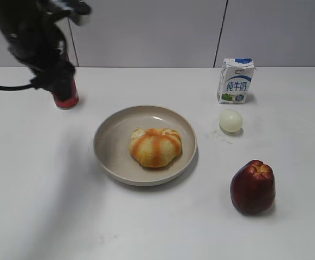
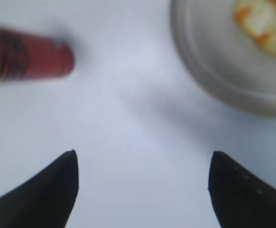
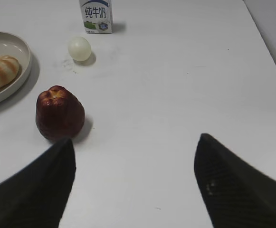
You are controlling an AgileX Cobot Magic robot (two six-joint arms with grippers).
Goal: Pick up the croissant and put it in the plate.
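Croissant (image 1: 155, 146) sits in the plate (image 1: 105, 154), approx centre; task looks done. Roll prob. light, soft, squashable; best gripped gently across its ridged sides, not the crown. Left gripper (image 2: 142, 164) wide apart, holding nothing, over bare table near a red can (image 2: 28, 59); right gripper (image 3: 134, 152) also spread wide, empty. Right wrist view shows apple (image 3: 59, 118), pale ball (image 3: 79, 48), milk carton (image 3: 96, 15); left wrist view has none of these.
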